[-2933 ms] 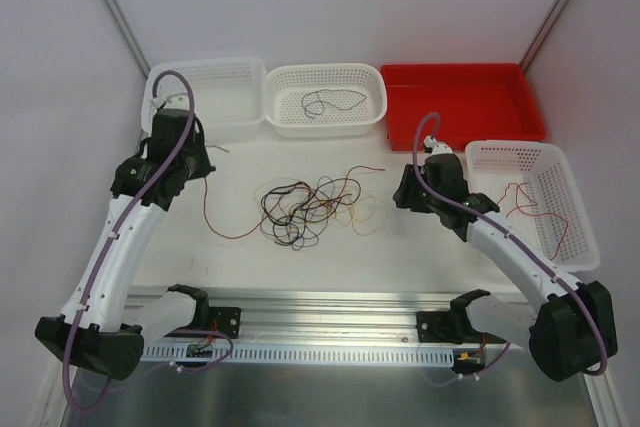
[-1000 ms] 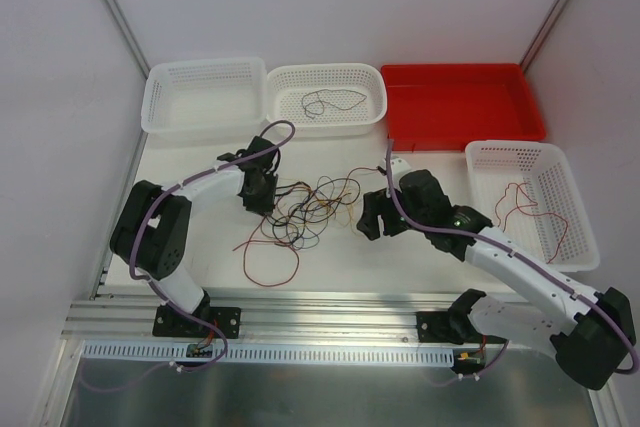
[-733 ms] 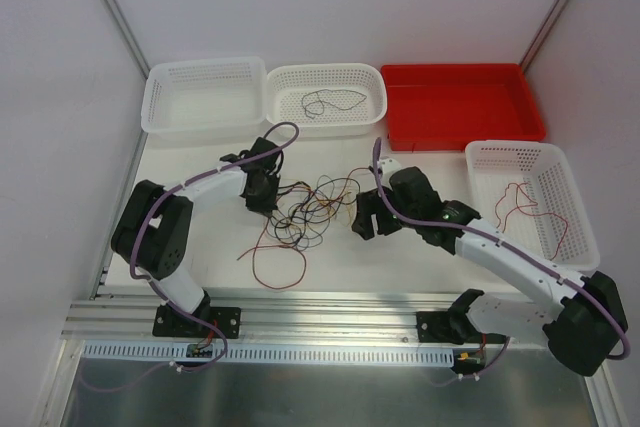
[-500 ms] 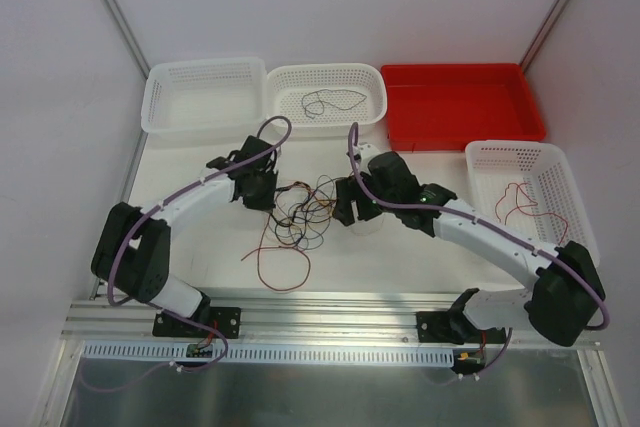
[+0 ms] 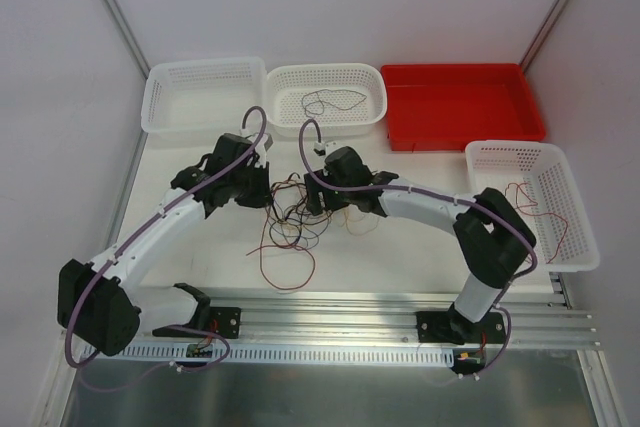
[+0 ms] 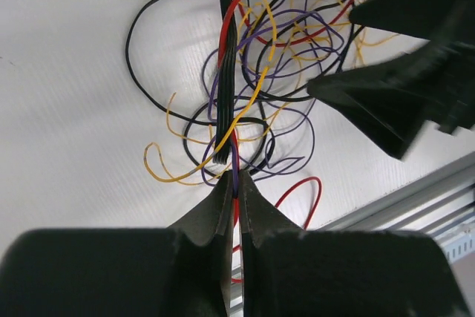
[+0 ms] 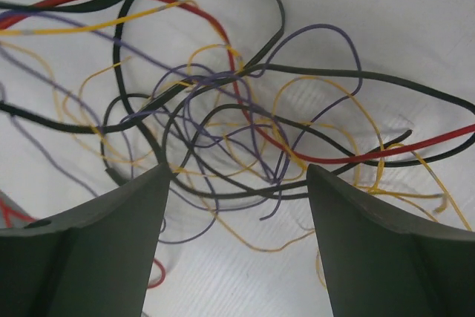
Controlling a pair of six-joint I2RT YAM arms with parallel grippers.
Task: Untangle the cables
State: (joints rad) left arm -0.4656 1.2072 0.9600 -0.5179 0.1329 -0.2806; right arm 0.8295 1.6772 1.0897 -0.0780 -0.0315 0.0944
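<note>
White table (image 5: 420, 247) centre: tangled thin black, red, yellow, purple cables (image 6: 224, 72). Our left gripper (image 6: 236, 187) pinches red strand; right gripper (image 7: 236, 183) gapes over bundle. Next, we judge: pin bundle, pull strand.

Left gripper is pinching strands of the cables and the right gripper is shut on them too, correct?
No: the right gripper stands open over the cables, holding nothing, as the right wrist view shows. The left gripper is shut on strands.
</note>
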